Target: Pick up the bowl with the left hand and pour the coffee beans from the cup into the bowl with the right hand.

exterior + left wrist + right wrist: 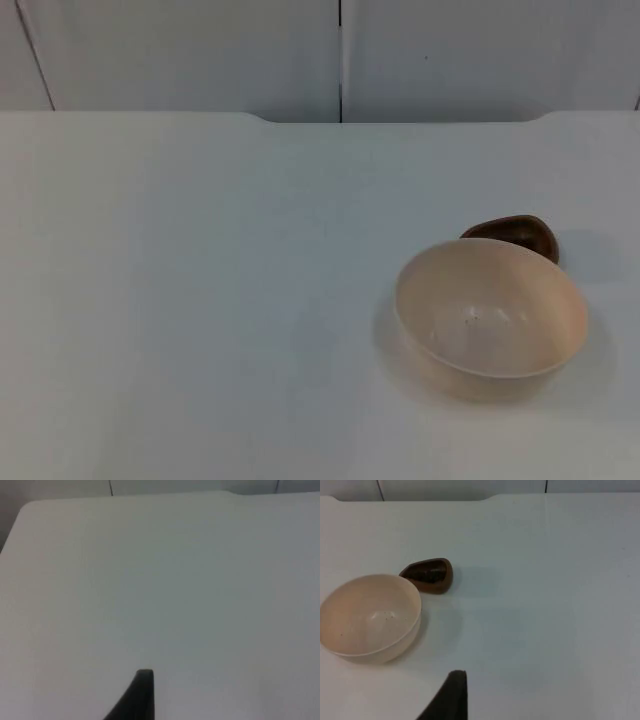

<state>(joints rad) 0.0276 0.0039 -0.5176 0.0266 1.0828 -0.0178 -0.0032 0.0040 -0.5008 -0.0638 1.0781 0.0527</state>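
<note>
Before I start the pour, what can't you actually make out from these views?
- Brown cup: in the top view the bowl hides its near side.
- Cup contents: in the right wrist view the cup looks dark inside; too small to tell individual beans.
- Left tool and right tool: one fingertip each, so open or shut can't be told.

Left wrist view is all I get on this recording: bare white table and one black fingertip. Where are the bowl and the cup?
Observer: The bowl sits upright on the table's right side, apart from both grippers.
Operator: And the cup?
Observer: The brown cup stands just behind the bowl, close beside its rim; something dark lies inside.
Operator: Beans in the bowl already?
Observer: No, only a few dark specks on its bottom.
</note>
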